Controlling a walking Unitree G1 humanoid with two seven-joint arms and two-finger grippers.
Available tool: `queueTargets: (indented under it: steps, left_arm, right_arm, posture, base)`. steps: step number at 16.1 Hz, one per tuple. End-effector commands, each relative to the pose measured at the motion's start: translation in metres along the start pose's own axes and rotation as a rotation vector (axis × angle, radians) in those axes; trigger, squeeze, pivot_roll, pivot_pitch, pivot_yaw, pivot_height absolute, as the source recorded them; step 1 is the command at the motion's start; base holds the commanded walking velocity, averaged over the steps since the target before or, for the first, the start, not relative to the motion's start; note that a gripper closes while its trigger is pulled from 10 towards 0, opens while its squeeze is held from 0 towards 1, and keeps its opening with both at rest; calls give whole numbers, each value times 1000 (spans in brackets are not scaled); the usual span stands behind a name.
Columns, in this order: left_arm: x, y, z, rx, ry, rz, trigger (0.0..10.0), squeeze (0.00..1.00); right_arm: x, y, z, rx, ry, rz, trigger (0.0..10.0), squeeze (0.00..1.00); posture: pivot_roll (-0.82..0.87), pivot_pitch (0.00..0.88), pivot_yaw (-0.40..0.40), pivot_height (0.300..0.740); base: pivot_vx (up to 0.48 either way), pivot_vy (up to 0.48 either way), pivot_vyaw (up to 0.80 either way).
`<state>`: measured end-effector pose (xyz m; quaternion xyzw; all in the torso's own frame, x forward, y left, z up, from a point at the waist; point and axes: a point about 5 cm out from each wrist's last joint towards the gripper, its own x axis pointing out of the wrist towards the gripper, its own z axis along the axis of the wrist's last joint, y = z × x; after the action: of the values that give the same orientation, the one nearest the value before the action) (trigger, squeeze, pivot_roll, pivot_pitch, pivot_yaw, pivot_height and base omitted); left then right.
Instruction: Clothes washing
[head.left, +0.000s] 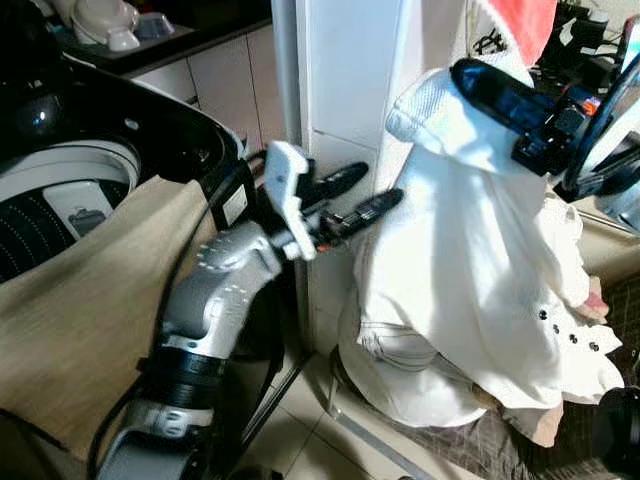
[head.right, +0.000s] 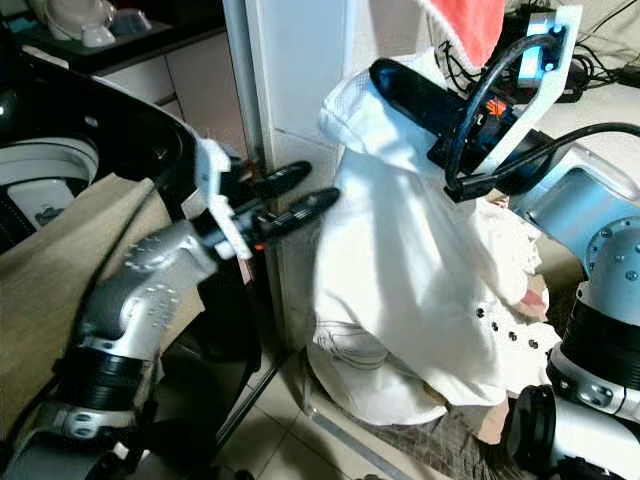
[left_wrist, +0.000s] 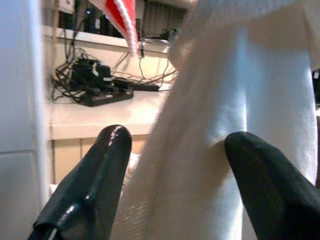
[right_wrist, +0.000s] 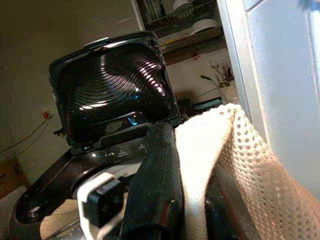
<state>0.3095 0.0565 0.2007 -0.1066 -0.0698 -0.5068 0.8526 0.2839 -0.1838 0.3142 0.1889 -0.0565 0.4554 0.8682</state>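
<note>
You're maybe halfway: your right gripper (head.right: 400, 85) is pinched on the white garment (head.left: 470, 270), holding it up beside the open washing machine (head.left: 60, 190). Left gripper (head.left: 350, 198) is spread wide, just touching the cloth. It isn't in the drum yet.

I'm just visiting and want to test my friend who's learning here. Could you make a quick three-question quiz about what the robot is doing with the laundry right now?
1. True or false: the right gripper holds the white garment up by its top edge.
2. Which best describes the left gripper?
A. Shut on a red cloth
B. Open, reaching toward the white garment
C. Inside the drum
3. What state is the washing machine lid in, and what lies draped over the machine's front?

Key
1. True.
2. B.
3. The lid stands open; a beige cloth lies over the front.
</note>
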Motion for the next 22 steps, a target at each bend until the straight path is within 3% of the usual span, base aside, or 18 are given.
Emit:
queueTargets:
  steps: [1, 2, 3, 4, 5, 6, 7, 13, 22]
  left_arm:
    - [11, -9, -6, 14, 25, -32, 10000, 1000]
    - [17, -17, -8, -19, 10, -65, 10000, 882]
    - [20, -25, -7, -61, -16, -115, 10000, 302]
    - [21, -31, -8, -75, -14, -157, 10000, 71]
    - [20, -34, -11, -67, 3, -173, 4627, 0]
    - [20, -34, -12, -65, 7, -173, 4627, 0]
    - [19, -32, -12, -75, 6, -164, 0, 0]
    - [10, -22, -14, -51, 47, -129, 0, 0]
    - [8, -20, -14, -55, 56, -124, 0, 0]
  right_arm:
    - [2, 6, 1, -19, 6, 21, 0, 0]
    - [2, 6, 1, -20, 5, 22, 0, 0]
    - [2, 7, 2, -25, 5, 18, 0, 0]
    - [1, 7, 2, -27, 3, 14, 0, 0]
    - [0, 6, 2, -28, 3, 11, 0, 0]
    - [0, 6, 2, -28, 2, 10, 0, 0]
    - [0, 6, 2, -28, 3, 9, 0, 0]
    - [1, 5, 0, -22, 0, 4, 0, 0]
    - [1, 4, 1, -26, -2, -2, 0, 0]
  posture:
    - [-172, 0, 47, 740]
    - [-176, 0, 51, 740]
    - [-176, 0, 51, 740]
    - [-181, 0, 57, 740]
    - [-181, 0, 57, 740]
    - [-181, 0, 57, 740]
    - [-181, 0, 57, 740]
    - [-170, 0, 53, 740]
    - [-166, 0, 51, 740]
  base:
    - [0, 0, 0]
    - [0, 0, 0]
    - [0, 0, 0]
    - [0, 0, 0]
    - [0, 0, 0]
    - [0, 0, 0]
    - [0, 0, 0]
    - [0, 0, 0]
    - [0, 0, 0]
